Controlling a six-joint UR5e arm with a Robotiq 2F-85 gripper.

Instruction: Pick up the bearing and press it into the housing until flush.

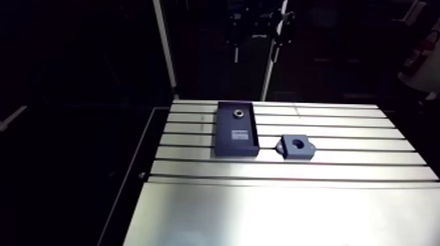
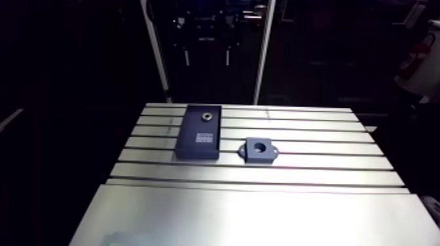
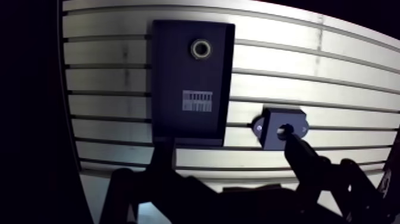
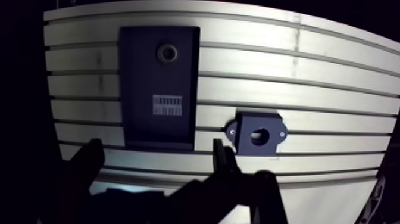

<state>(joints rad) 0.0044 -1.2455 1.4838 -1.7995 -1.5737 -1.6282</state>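
While the arm view takes in the whole slotted desk (image 1: 314, 209), it is the wrist view that shows the gripper (image 3: 225, 138) up close. Its two dark fingers (image 3: 303, 158) stand wide apart over the near part of the desk, clamped on nothing.

A dark rectangular tray (image 1: 226, 142) lies on the far half of the desk, its long side running near to far. The bearing (image 1: 239, 114), a small bright metal ring, sits at the tray's far end, well apart from the gripper. Whether it rests in a pocket or just on the tray's floor I cannot tell. A pale barcode label (image 1: 240, 135) is stuck on the tray nearer than the bearing.

The housing (image 1: 296, 146) stands on the desk just right of the tray's near corner (apart from it, not touching). It is a dark block with a round bore (image 4: 259, 137) facing up and a small ear on either side.

The two wrist eyes differ. In the left one, the right finger's tip overlaps the bore. In the right one, the housing is unobstructed, with a bright dot on each ear, perhaps a screw.
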